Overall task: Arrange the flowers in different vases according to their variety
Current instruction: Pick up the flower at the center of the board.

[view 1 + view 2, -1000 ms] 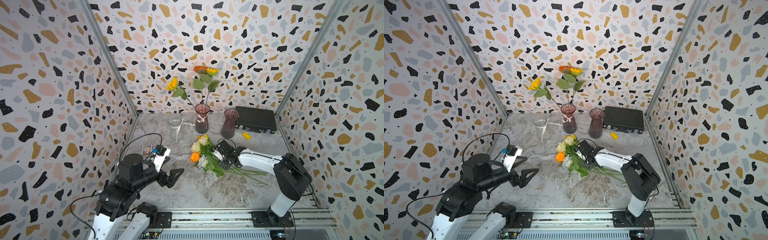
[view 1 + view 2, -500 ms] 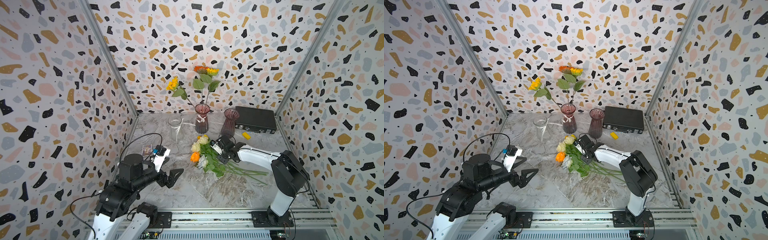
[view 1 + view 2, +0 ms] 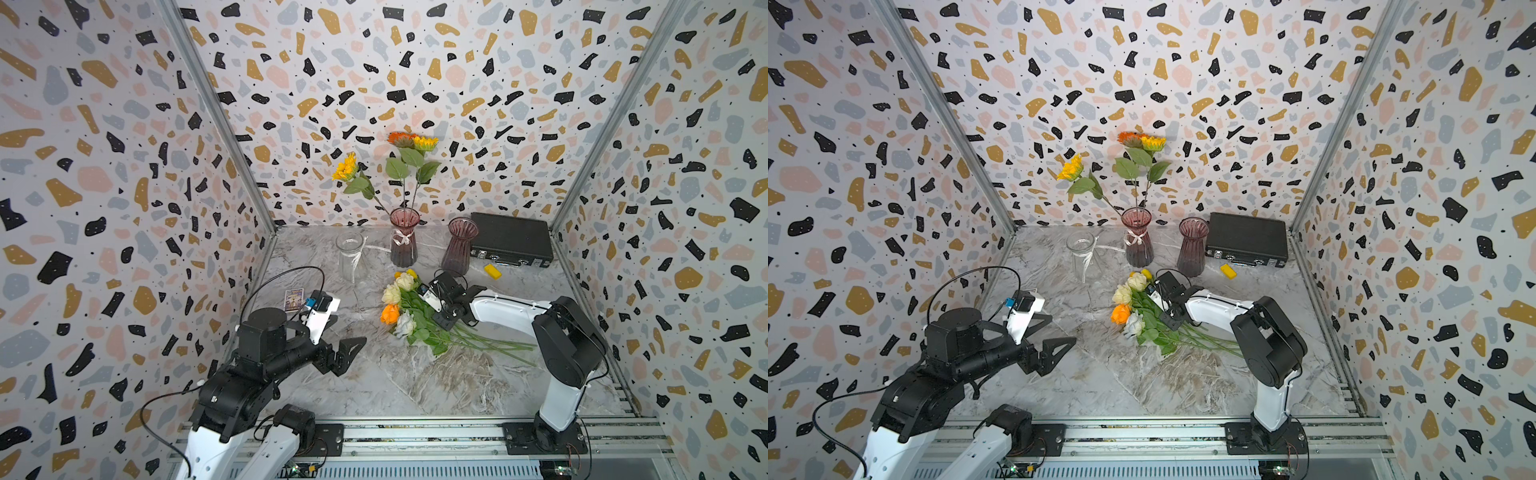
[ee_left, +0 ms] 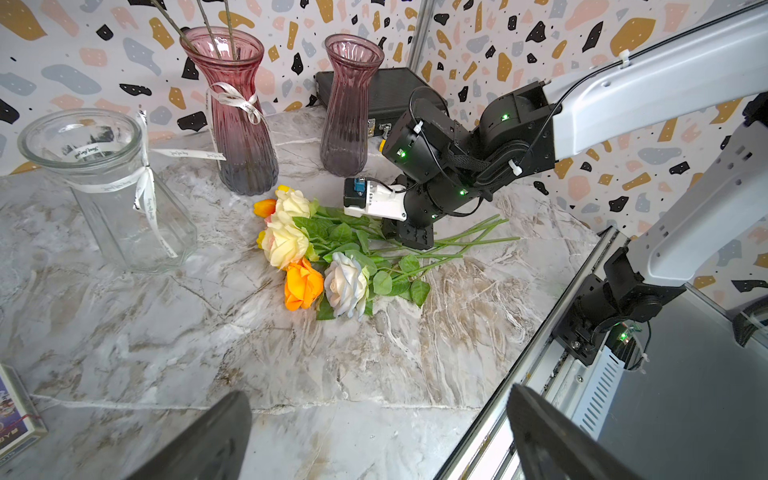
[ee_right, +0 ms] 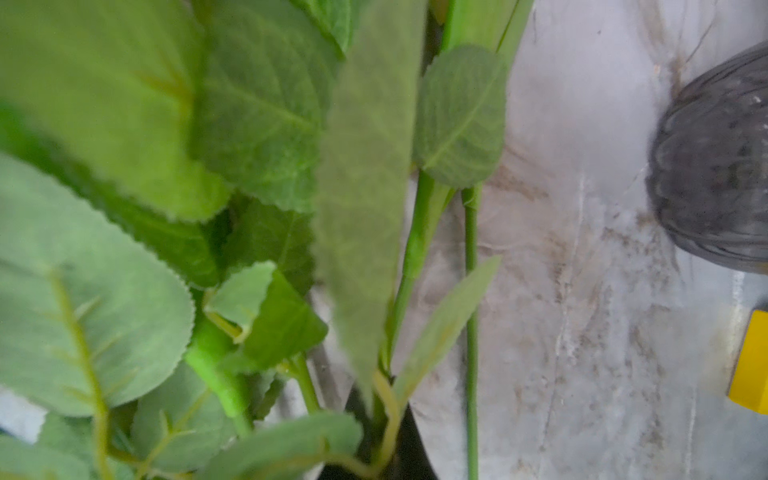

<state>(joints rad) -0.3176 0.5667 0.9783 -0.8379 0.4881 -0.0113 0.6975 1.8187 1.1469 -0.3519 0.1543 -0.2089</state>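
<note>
Both top views show the marble table (image 3: 415,386) with three vases in a row near the back wall. The clear vase (image 3: 349,257) and the plain pink vase (image 3: 459,245) are empty. Between them, the pink vase with the white bow (image 3: 403,245) holds three sunflowers (image 3: 415,143).

The loose flowers (image 3: 411,320) lie in a heap on the table in front of the vases. We can make out cream roses (image 4: 284,245), an orange rose (image 4: 303,284) and a white rose (image 4: 345,284), with small yellow and orange blooms behind them.

The right gripper (image 4: 409,239) is lowered into the heap just behind the blooms. Its jaws are closed, and in the right wrist view a thin stem (image 5: 399,307) with narrow leaves runs down between them.

The left gripper (image 3: 340,336) hangs above bare table, well apart from the flowers, with its jaws spread wide and empty.

A black case (image 3: 511,239) and a yellow block (image 3: 492,271) sit beside the plain pink vase.
</note>
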